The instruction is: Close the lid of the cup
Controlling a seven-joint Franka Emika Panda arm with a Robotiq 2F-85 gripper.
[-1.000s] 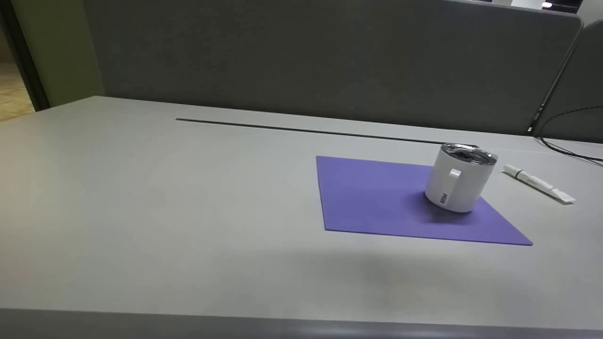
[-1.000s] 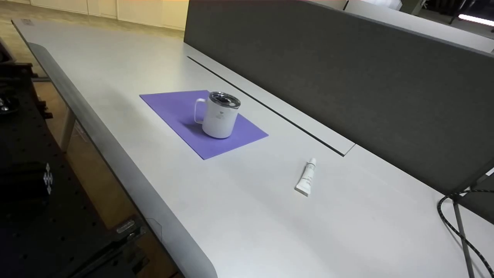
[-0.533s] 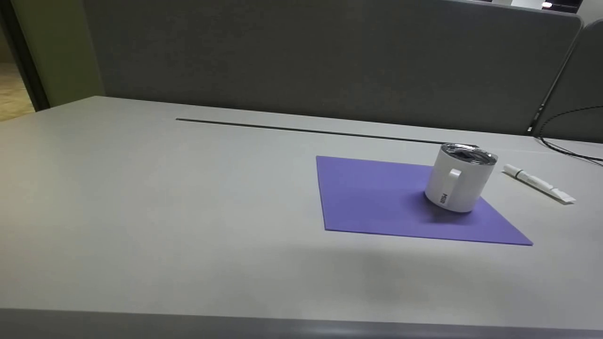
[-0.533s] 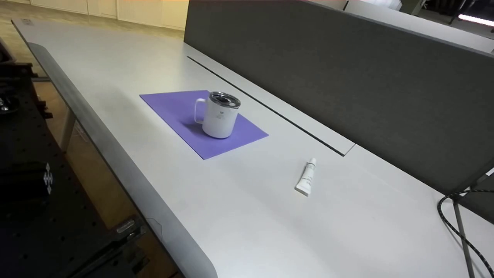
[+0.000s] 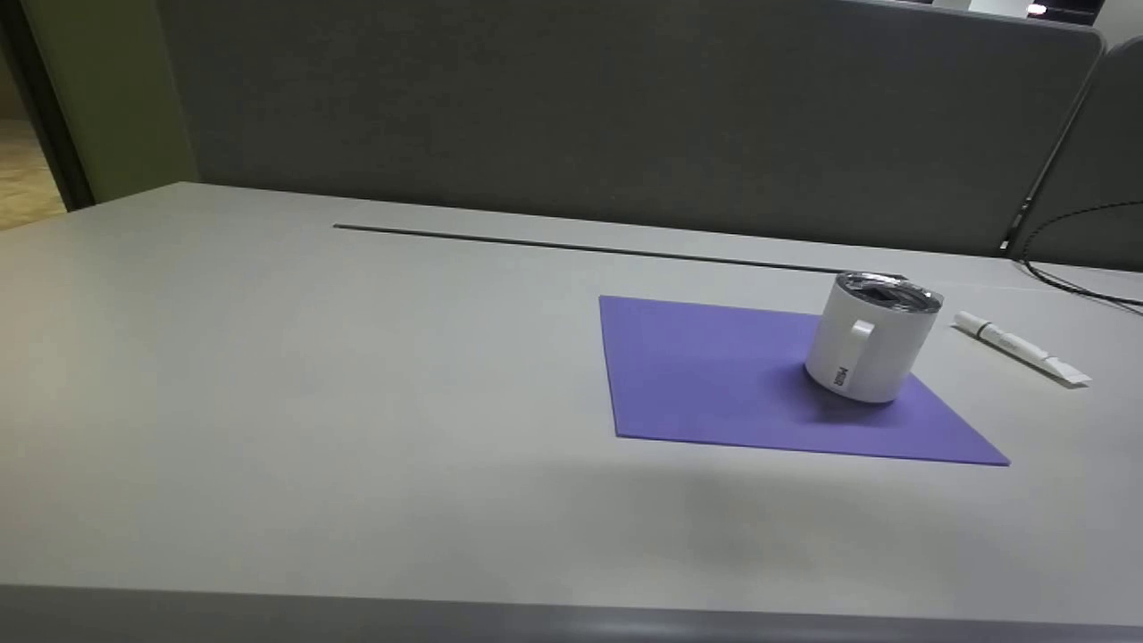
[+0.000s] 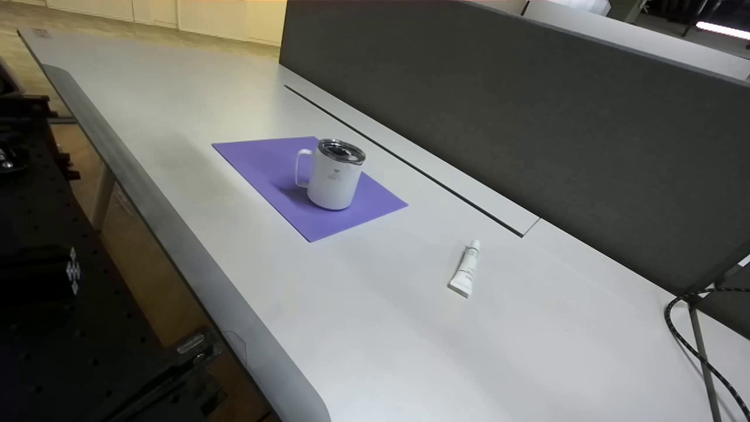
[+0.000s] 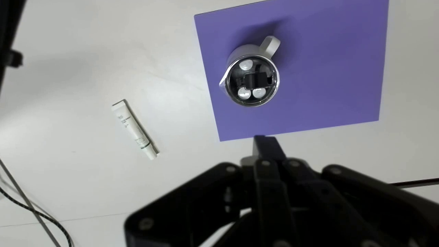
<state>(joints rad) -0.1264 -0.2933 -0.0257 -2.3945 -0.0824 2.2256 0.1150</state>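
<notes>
Free room above the lid and between cup and tube, the handle an obstacle over the mat.

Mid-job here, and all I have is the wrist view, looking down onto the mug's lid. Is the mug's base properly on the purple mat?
Observer: Yes. In both exterior views the white mug stands upright, with all the base edge I can see on the purple mat.
Operator: Does the lid look lifted anywhere from the side?
Observer: Not that I can see: in an exterior view it sits along the mug's top with no visible gap. Whether it is fully pressed shut, I can't tell.
Operator: Anything tall by the desk before I move in?
Observer: Yes. In both exterior views a dark grey partition rises along the desk edge beyond the mug.
</notes>
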